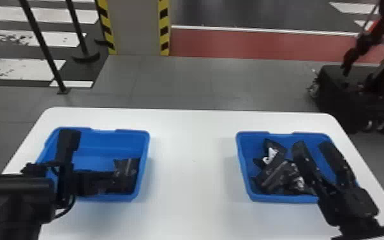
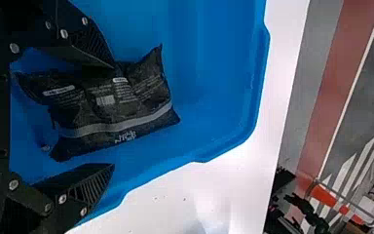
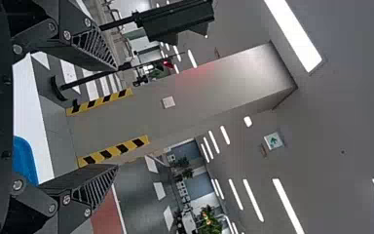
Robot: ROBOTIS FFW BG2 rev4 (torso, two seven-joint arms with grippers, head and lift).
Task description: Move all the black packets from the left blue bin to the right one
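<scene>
left end effector point(image 1: 87, 182): spread | black packet point(image 2: 107, 109): long axis roughly along its fingers | right end effector point(image 1: 312, 145): spread

Table point(image 1: 193, 166) white. On table: left bin point(image 1: 105, 140) blue, right bin point(image 1: 250, 145) blue, packet point(image 2: 90, 114) black with grey stripe, pale print. Beyond table: floor point(image 1: 181, 83) grey, floor strip point(image 1: 248, 43) dull red, pillar point(image 1: 135, 28) grey, edges point(image 1: 164, 30) striped yellow-black.
</scene>
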